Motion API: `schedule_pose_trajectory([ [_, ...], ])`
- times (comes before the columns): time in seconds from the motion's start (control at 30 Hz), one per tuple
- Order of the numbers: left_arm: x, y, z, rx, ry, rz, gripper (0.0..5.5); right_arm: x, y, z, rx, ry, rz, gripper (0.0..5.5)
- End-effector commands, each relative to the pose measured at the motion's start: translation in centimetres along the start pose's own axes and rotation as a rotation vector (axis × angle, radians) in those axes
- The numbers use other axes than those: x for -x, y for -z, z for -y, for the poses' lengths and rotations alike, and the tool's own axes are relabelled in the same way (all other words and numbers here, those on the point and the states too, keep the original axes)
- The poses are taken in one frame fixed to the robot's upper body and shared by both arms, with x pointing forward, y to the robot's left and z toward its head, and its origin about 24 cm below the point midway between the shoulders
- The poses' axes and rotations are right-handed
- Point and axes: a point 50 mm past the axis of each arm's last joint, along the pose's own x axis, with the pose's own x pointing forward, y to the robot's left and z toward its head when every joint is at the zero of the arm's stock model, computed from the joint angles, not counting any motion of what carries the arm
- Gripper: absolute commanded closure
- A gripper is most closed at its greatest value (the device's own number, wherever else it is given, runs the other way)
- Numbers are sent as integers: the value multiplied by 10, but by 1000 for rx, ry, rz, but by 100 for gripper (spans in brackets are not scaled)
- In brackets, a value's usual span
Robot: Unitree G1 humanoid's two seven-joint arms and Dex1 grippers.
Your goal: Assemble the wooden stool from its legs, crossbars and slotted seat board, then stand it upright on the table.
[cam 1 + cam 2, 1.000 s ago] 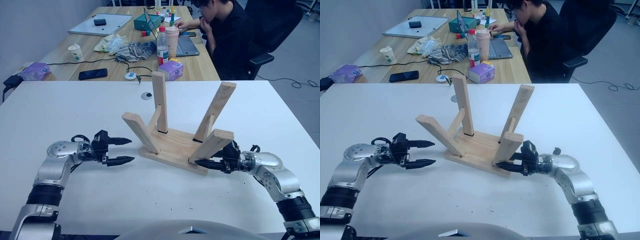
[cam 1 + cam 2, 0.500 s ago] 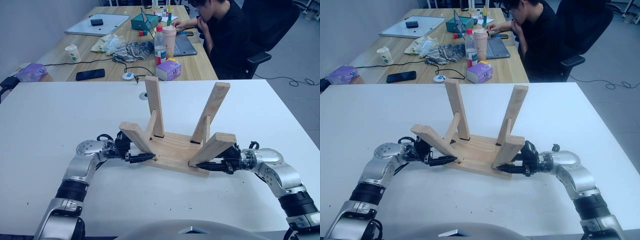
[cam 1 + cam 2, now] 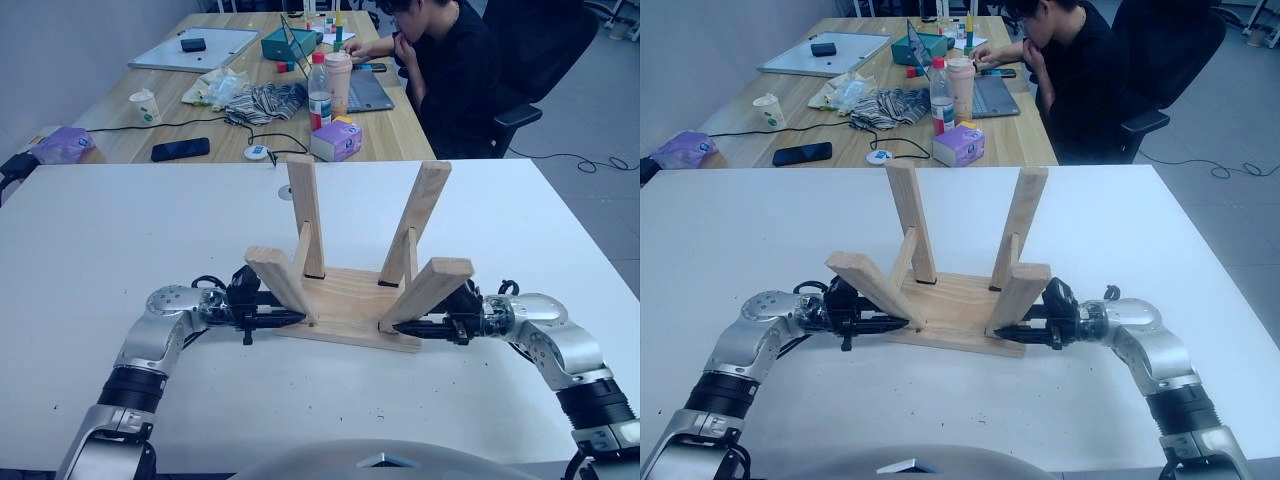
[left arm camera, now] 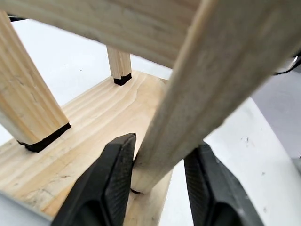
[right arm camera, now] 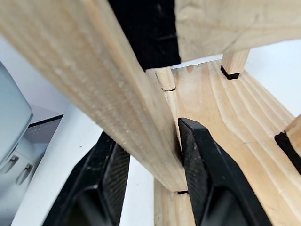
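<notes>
Pale straw-coloured wood with darker wavy grain lines is seen on the upturned four-legged wooden stool (image 3: 350,300), and thin black outlines are marked where its legs meet the seat. The flat rectangular table (image 3: 120,220) beneath is plain white. The left gripper (image 3: 292,318) and right gripper (image 3: 398,327) are coloured matt black. Beyond the table's far edge, a tan wooden desk (image 3: 395,140) is seen with a grey-and-white striped crumpled cloth (image 3: 268,100) and a small lilac box (image 3: 335,141).

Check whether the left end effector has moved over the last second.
Yes. The left end effector went rightward, closing the gap to the upturned stool; its fingers now flank the near-left leg.
</notes>
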Motion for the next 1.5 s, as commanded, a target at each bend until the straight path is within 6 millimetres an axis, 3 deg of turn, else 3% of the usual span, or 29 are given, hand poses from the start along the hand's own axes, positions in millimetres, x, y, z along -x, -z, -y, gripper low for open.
schedule_pose_trajectory([
  [0.03, -4, -26, 19, 184, 73, 75, 401, -7, -15, 0, -261, 54, 2, 407],
  [0.1, 2, -42, 25, 384, 48, 55, 402, -4, -41, 3, -494, 51, 62, 407],
  [0.17, 12, -53, 17, 609, 2, 1, 409, 1, -55, 4, -664, 14, 37, 408],
  [0.3, 28, -50, -2, 838, -130, -104, 413, 4, -59, 20, -862, 45, 27, 414],
  [0.4, 28, -44, -9, 897, -182, -116, 416, 5, -54, 24, -948, 61, 5, 417],
  [0.43, 26, -46, -9, 890, -179, -109, 417, 5, -54, 27, -957, 78, 3, 381],
  [0.47, 26, -47, -10, 888, -186, -104, 382, 5, -55, 29, -963, 95, 3, 360],
  [0.67, 31, -51, -24, 910, -279, -30, 291, 9, -61, 41, -981, 175, 49, 253],
  [0.8, 59, -69, -39, 881, -351, 172, 222, 35, -70, 57, -986, 282, 219, 175],
  [0.9, 85, -70, -42, 728, -453, 261, 181, 71, -71, 65, -822, 431, 326, 131],
  [1.0, 94, -48, -32, 342, -520, 137, 137, 86, -51, 51, -405, 480, 111, 80],
  [1.07, 93, -28, -19, 121, -498, 2, 110, 87, -26, 34, -311, 416, -71, 50],
  [1.13, 85, -12, -4, -85, -404, -61, 79, 87, -11, 24, -240, 376, -129, 15],
  [1.27, 69, 2, 12, -267, -241, -100, 27, 73, -1, 21, -50, 359, -134, 12],
  [1.4, 52, 7, 6, -291, -224, -79, 27, 43, 9, 26, 139, 282, -175, 12],
  [1.5, 44, 8, 0, -329, -214, -80, 27, 23, 5, 28, 193, 232, -113, 12],
])
